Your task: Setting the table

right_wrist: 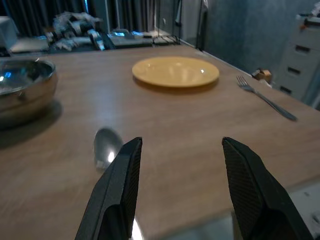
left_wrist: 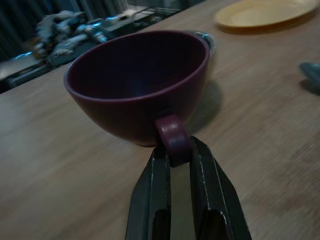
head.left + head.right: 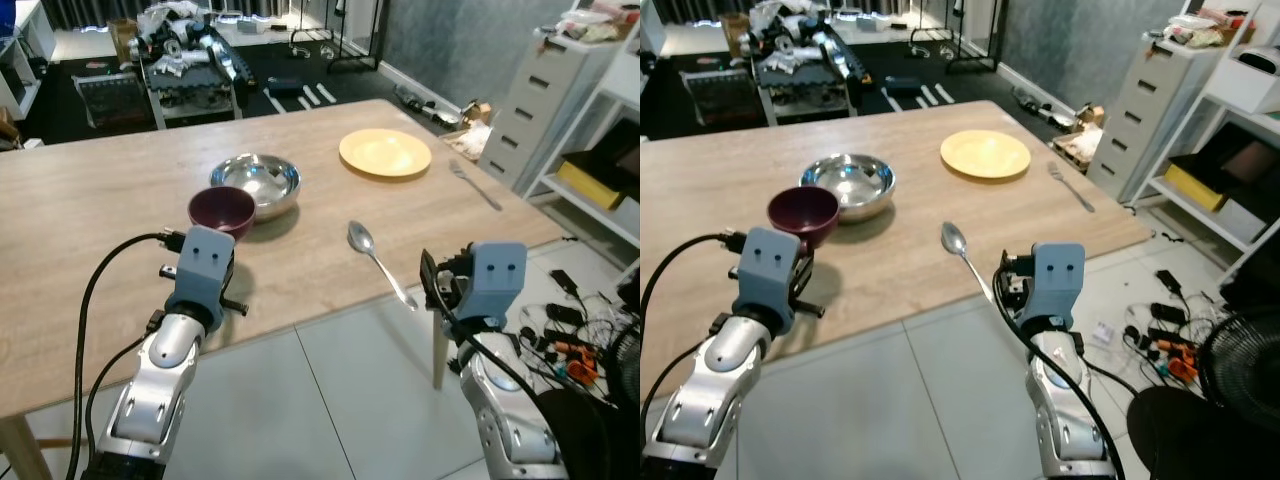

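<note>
A long wooden table stands in front of the robot. Above it, towards the left, a dark purple cup is held upright with its handle turned to the near side. The left gripper is pressed together on that handle, pinching it between its two black fingers. Just behind the cup, touching or almost touching it, is a shiny metal bowl. Further off and to the right lies a yellow plate, flat on the table and well apart from the bowl. To the right of the plate, near the table's right edge, lies a fork. A spoon lies nearer, between the bowl and the near right corner, its bowl end pointing away and its handle reaching the table's near edge. The right gripper hovers at that near edge, just beside the spoon's handle, with its fingers spread wide and holding nothing.
</note>
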{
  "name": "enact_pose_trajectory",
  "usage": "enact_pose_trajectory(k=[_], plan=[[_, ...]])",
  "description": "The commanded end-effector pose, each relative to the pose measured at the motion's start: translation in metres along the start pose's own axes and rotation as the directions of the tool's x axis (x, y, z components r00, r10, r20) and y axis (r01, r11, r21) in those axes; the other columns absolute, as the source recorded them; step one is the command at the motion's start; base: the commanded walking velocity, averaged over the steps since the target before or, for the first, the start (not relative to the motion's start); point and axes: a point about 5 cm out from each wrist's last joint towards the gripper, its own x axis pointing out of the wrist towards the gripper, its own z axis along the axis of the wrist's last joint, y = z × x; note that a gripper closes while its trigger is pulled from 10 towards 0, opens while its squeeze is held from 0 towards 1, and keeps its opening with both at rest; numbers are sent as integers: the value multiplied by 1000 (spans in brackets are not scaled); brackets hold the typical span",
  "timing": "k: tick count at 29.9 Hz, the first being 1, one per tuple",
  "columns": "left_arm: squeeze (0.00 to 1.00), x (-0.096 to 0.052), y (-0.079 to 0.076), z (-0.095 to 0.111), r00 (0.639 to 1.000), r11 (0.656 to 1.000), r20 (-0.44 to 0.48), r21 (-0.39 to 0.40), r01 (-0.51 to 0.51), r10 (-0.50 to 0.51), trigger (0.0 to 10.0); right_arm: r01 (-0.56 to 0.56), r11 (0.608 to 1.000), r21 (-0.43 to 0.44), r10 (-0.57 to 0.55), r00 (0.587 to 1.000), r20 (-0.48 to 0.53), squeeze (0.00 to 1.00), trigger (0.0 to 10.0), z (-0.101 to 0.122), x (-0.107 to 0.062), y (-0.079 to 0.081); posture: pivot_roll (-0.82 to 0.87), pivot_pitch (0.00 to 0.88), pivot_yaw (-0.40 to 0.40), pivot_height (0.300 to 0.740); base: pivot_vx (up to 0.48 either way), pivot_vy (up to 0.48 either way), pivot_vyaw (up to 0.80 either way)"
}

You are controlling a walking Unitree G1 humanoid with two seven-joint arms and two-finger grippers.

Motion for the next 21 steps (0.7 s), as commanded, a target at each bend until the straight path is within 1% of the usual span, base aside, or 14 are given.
enact_pose_trajectory(k=[1,2,4,8,10,12,13,14,15,16,17,19,21], plan=[[0,-5,-9,9,995,996,53,-23,84,-83,10000,21,1000,-4,-21,1000,-13,0,10000,-4,-2,-7,79,107,75,740,0,0,0],[0,-7,-12,12,990,991,66,-31,127,-125,10000,22,1000,-5,-22,1000,-13,0,10000,-4,-2,-8,79,107,75,740,0,0,0],[0,-14,-17,18,973,977,92,-8,212,-210,10000,25,1000,-6,-25,1000,-13,0,10000,-4,-3,-9,83,113,74,740,0,0,0],[0,-16,-16,23,963,969,104,11,248,-247,10000,26,1000,-6,-26,1000,-13,0,10000,-4,-3,-9,84,114,74,740,0,0,0],[0,-16,-16,23,963,969,104,11,248,-247,10000,26,1000,-6,-26,1000,-13,0,10000,-4,-3,-9,84,114,74,740,0,0,0],[0,-13,-14,25,955,960,104,-6,281,-279,10000,24,1000,-3,-24,1000,-13,0,10000,-4,-3,-7,89,117,72,740,0,0,0],[0,-13,-14,25,955,960,104,-6,281,-279,10000,24,1000,-3,-24,1000,-13,0,10000,-4,-3,-7,89,117,72,740,0,0,0],[0,-12,-14,24,944,948,100,-15,319,-316,10000,22,1000,-3,-22,1000,-13,0,10000,-4,-3,-7,89,117,72,740,0,0,0],[0,-12,-14,24,944,948,100,-15,319,-316,10000,22,1000,-3,-22,1000,-13,0,10000,-4,-3,-7,89,117,72,740,0,0,0],[0,-13,-16,25,925,929,97,-12,369,-367,10000,21,1000,-2,-21,1000,-13,0,10000,-4,-3,-7,81,124,74,740,0,0,0],[0,-17,-16,24,914,917,85,2,399,-398,10000,23,1000,-4,-23,1000,-13,0,10000,-4,-4,-7,80,131,78,740,0,0,0],[0,-19,-16,23,907,910,77,13,413,-413,10000,24,1000,-5,-24,1000,-14,0,10000,-4,-4,-8,80,132,78,740,0,0,0],[0,-22,-15,20,913,916,64,20,402,-402,10000,27,1000,-6,-27,999,-17,0,10000,-5,-6,-9,80,133,78,740,0,0,0]])
